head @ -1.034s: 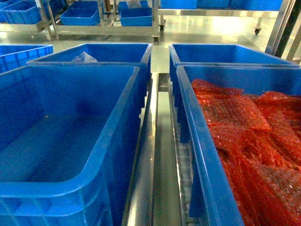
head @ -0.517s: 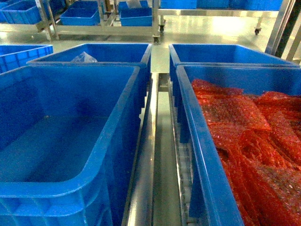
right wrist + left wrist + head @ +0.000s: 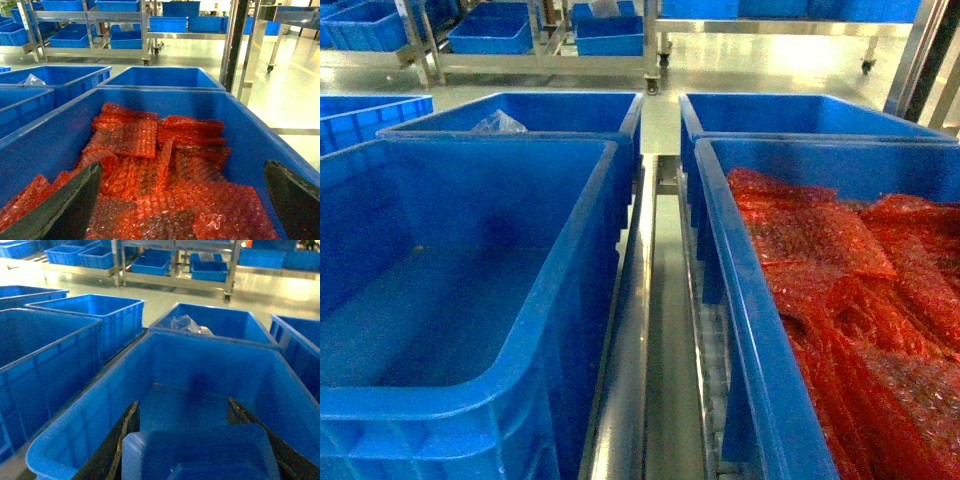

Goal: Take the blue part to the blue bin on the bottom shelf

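- Blue part: not visible in the head view, nor is either hand; the empty blue bin (image 3: 470, 300) sits left, the crate of red bubble-wrap bags (image 3: 860, 290) right.
- Left wrist view: left hand (image 3: 200, 450) hangs over the bin with fingers (image 3: 112, 450) apart, gripping a blue blocky piece (image 3: 200, 452), probably the part. Judged step: delivery; next, lower and release.
- Right wrist view: right hand (image 3: 185, 200) spread wide, empty, above the bags.

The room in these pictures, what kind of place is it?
Probably a warehouse or factory parts-handling floor. Big blue plastic crates stand in rows, one filled with red bubble-wrap bags, and wheeled metal racks holding more crates stand on a shiny floor.
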Tool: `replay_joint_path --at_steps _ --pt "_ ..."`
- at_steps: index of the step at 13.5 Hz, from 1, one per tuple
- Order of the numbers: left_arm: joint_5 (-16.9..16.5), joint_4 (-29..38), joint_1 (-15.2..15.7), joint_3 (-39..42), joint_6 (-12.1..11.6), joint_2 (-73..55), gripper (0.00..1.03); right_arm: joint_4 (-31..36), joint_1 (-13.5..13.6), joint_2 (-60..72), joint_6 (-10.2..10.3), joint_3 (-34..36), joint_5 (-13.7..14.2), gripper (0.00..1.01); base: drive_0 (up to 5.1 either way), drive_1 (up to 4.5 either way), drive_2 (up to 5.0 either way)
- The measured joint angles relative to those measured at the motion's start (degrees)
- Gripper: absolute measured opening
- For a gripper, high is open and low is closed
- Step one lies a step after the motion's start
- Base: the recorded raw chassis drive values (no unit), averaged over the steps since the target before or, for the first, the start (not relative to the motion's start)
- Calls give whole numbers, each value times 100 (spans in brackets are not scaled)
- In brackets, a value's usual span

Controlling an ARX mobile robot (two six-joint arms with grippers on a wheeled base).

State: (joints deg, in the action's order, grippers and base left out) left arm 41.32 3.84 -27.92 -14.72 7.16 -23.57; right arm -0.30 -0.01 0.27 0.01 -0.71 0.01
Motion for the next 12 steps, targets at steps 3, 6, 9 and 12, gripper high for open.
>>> replay_joint_path --at_steps 3,6,9,12 --pt "-1738 826 605 -446 -422 -1333 43 2 0 0 0 0 -2 98 10 419 -399" --pt "-2181 1928 953 -872 -413 -2999 43 4 0 0 0 0 -2 98 10 419 -399" --pt "-2457 2929 1231 -1580 -389 -4863 43 2 0 0 0 0 0 98 10 419 -399" --pt "-2492 2968 1274 -2011 -393 -5757 43 2 0 0 0 0 0 98 10 419 -399"
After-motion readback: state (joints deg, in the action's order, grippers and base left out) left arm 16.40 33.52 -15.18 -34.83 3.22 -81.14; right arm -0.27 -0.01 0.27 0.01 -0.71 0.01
